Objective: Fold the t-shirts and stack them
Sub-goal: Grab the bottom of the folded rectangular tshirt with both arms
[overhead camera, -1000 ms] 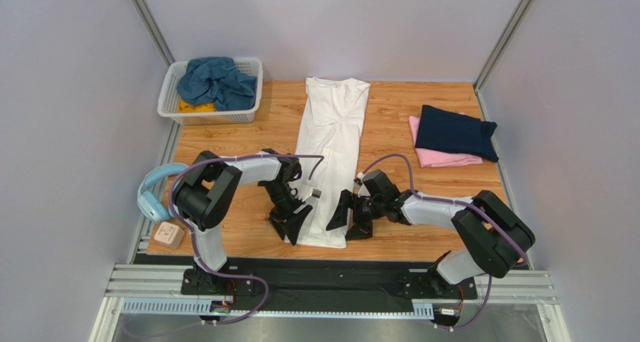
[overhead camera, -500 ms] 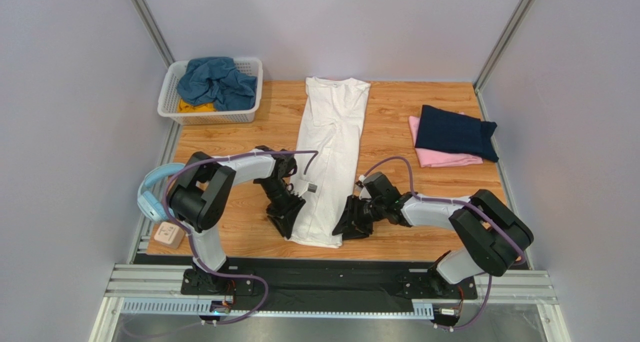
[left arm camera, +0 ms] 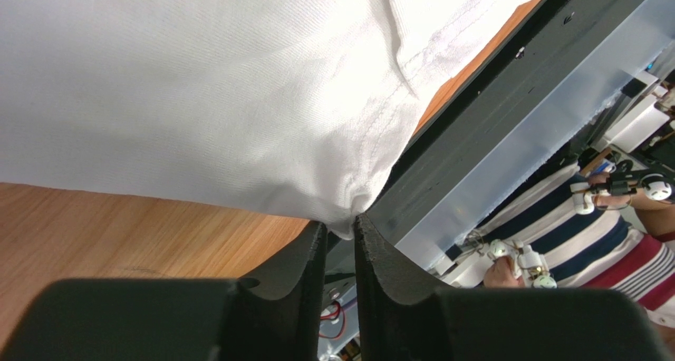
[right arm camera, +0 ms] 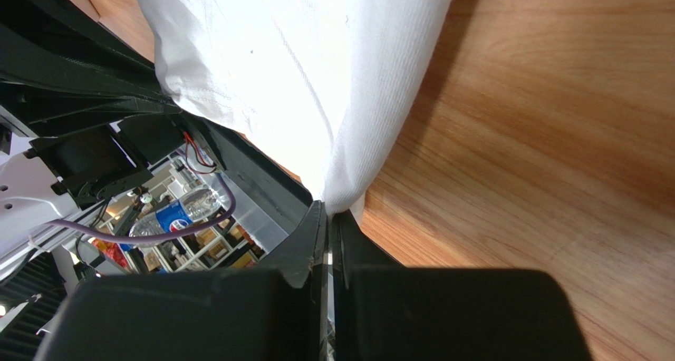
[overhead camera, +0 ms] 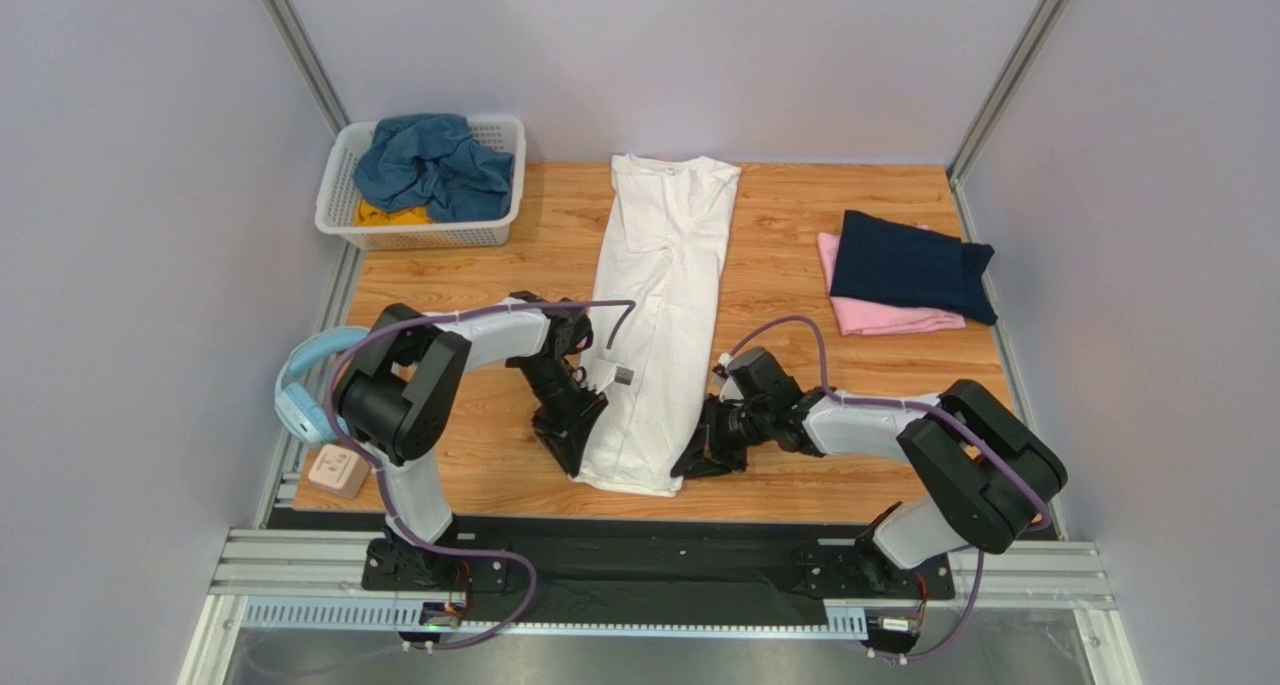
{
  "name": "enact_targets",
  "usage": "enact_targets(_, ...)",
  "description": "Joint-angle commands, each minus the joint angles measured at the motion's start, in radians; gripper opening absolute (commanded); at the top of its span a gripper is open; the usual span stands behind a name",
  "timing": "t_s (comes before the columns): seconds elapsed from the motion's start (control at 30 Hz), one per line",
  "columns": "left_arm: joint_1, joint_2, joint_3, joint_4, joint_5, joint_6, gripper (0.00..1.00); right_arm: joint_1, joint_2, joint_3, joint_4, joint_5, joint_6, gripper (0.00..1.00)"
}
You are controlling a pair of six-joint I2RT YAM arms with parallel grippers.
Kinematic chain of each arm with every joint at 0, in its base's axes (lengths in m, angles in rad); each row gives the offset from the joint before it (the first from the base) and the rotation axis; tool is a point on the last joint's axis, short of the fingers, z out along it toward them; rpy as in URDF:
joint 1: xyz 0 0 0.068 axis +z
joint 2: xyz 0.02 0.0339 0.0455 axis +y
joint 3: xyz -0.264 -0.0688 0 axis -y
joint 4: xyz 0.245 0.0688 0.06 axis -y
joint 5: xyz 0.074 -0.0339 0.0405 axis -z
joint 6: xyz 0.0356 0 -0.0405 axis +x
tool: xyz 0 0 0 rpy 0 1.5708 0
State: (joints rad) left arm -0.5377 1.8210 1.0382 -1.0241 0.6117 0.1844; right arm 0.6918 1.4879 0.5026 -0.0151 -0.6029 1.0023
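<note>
A long white t-shirt (overhead camera: 661, 295) lies folded lengthwise down the middle of the wooden table, collar at the far end. My left gripper (overhead camera: 579, 448) pinches the shirt's near left hem corner (left arm camera: 348, 211), its fingers (left arm camera: 305, 258) closed on the cloth. On the other side, my right gripper (overhead camera: 696, 460) is shut on the near right hem corner (right arm camera: 341, 195). A folded navy t-shirt (overhead camera: 911, 265) rests on a folded pink t-shirt (overhead camera: 887, 316) at the right. A teal-blue t-shirt (overhead camera: 433, 163) and a yellow one (overhead camera: 388, 216) lie in the basket.
The white slatted basket (overhead camera: 496, 190) stands at the far left corner. Light-blue headphones (overhead camera: 308, 385) and a small beige box (overhead camera: 340, 469) sit at the table's left edge. A black rail (overhead camera: 661, 558) runs along the near edge, with metal frame posts at the back corners.
Both grippers moved in to the white shirt's near hem and closed on its corners. The hem edge has bunched slightly inward between them.
</note>
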Motion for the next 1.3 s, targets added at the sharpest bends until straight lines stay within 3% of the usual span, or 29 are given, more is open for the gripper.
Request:
enact_targets(0.0,0.002,-0.025,0.037,-0.028,0.029,0.030,0.12,0.005,-0.008,-0.016,0.034,-0.014,-0.001,0.00)
enact_targets(0.03,0.004,-0.028,0.042,-0.037,0.036,0.036,0.03,0.005,-0.012,-0.016,0.029,-0.015,-0.002,0.00)
enact_targets(0.07,0.007,-0.031,0.046,-0.045,0.052,0.044,0.00,0.005,-0.023,-0.015,0.020,-0.015,-0.004,0.00)
enact_targets(0.6,0.015,-0.062,0.163,-0.277,0.148,0.253,0.00,0.005,-0.184,0.010,-0.158,-0.026,-0.034,0.00)
enact_targets(0.87,-0.002,-0.094,0.192,-0.429,0.036,0.400,0.01,0.003,-0.314,0.039,-0.304,-0.028,-0.056,0.00)
enact_targets(1.27,-0.011,-0.235,0.135,-0.465,-0.010,0.423,0.00,0.023,-0.429,0.022,-0.385,-0.046,-0.019,0.00)
